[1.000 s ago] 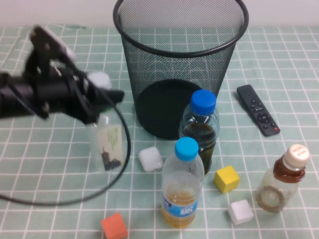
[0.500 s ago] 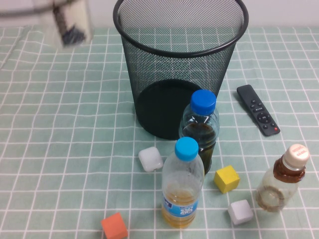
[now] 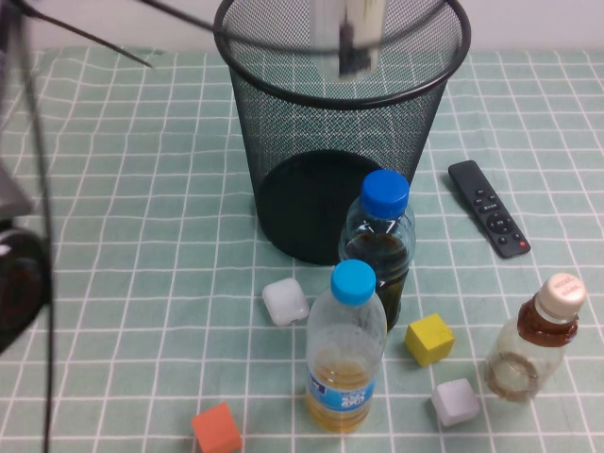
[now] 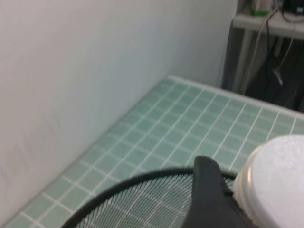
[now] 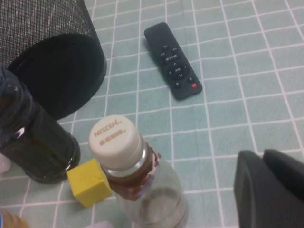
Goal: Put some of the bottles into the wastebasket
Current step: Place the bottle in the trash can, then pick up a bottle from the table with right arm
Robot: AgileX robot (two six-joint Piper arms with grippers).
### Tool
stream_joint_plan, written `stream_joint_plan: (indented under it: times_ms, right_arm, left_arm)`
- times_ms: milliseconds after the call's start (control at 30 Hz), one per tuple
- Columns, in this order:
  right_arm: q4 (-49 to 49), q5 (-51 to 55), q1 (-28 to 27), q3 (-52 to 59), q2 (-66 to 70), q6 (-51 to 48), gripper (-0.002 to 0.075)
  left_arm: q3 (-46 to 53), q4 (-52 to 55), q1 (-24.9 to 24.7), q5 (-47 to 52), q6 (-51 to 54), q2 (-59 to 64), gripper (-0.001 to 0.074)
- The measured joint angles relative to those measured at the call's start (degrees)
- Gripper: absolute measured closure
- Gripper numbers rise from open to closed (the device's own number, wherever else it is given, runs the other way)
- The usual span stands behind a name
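The white-capped bottle (image 3: 351,36) hangs blurred over the mouth of the black wire-mesh wastebasket (image 3: 283,94). My left gripper (image 4: 247,202) is shut on this bottle near its white cap (image 4: 278,183), with one dark finger (image 4: 209,190) beside the cap and the basket's rim (image 4: 118,190) below. In the high view the gripper itself is above the picture's top. The squat brown-tinted bottle with the beige cap (image 3: 536,340) stands at the front right and shows in the right wrist view (image 5: 128,166). My right gripper (image 5: 270,190) is shut and empty, well above and to the right of that bottle.
Two blue-capped bottles (image 3: 377,247) (image 3: 347,351) stand in front of the basket. A black remote (image 3: 488,208) lies to its right. White cubes (image 3: 285,301) (image 3: 455,402), a yellow cube (image 3: 429,339) and an orange cube (image 3: 217,429) lie around them. The left arm's dark body (image 3: 19,283) fills the left edge.
The left gripper has carried the white-capped bottle higher from the left, across the top left, to over the wastebasket's mouth. Nothing else moved.
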Motion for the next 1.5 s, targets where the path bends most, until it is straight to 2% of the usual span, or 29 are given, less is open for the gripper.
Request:
stream_joint_plan:
  times_ms: [233,467,633,733,867,1033,1133,1333,1500]
  right_arm:
    - [-1.48,3.41,0.00,-1.93,0.86,-0.14,0.0727]
    - [-4.24,5.06,0.00,-2.91,0.90,-0.41,0.0727]
    - [-6.04,8.56,0.00,-5.79,1.27,-0.84,0.0718]
    - [-8.16,14.42,0.00,-10.64,2.90,-0.45,0.0720]
    - [-11.28,23.32,0.00,-19.45,8.79,1.37,0.0727]
    - [-11.45,28.73,0.00,-29.18,18.46,0.47,0.0727]
    - [-7.76,29.81,2.01,-33.80,24.62,-2.42,0.0727]
    - [-8.77,27.23,15.49,-39.90,34.49,-1.82,0.0727]
    - [-20.05,23.75,28.45,-40.22,34.67,6.85,0.0727]
  left_arm:
    - [0.44,1.98,-0.22,-0.68,0.52,12.09,0.0407]
    - [1.73,2.14,-0.22,-0.17,1.85,15.32,0.0400]
    - [2.07,2.61,-0.22,0.32,0.33,14.63,0.0220]
    - [2.07,2.73,-0.22,0.59,-0.32,11.94,0.0203]
    - [2.07,2.73,-0.22,1.68,-0.68,6.09,0.0293]
    - [2.07,5.14,-0.22,7.29,-2.41,-1.42,0.0558]
    - [2.55,8.83,-0.22,9.97,-2.55,-5.77,0.0681]
    - [10.35,14.32,-0.22,10.89,-4.10,-17.54,0.0734]
    - [23.67,16.72,-0.22,10.89,-5.60,-26.91,0.0736]
